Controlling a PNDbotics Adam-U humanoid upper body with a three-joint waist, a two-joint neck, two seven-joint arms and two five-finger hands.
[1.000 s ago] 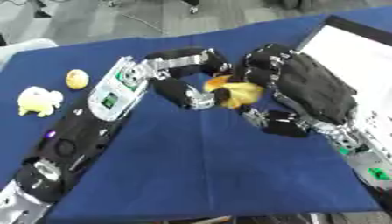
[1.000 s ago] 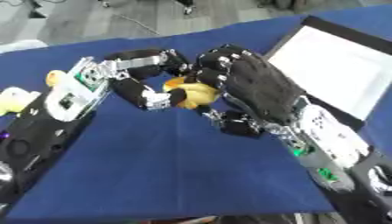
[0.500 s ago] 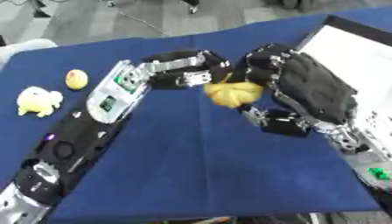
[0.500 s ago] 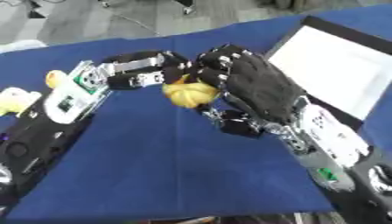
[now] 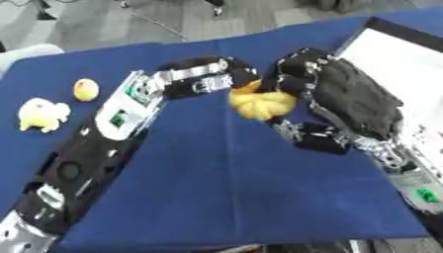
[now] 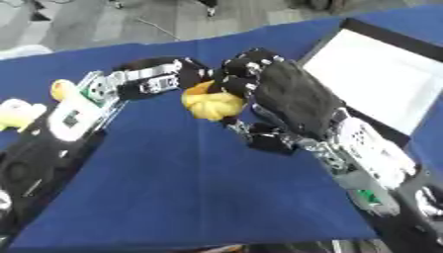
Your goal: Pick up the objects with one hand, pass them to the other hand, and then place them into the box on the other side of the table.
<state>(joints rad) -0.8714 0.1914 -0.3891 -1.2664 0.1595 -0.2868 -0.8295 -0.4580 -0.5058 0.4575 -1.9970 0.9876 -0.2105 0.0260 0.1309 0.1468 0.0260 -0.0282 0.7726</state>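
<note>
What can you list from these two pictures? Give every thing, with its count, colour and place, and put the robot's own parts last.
Table cloth: one, blue, covering the table.
Box: one, white inside with a dark rim, on the right.
Round toy: one, yellow-orange, mid-table between the two hands.
Small ball-like thing: one, yellow-orange, far left.
Pale toy: one, light yellow, left edge.
Left hand: black and silver, by the round toy.
Right hand: black, fingers curled round the round toy.
</note>
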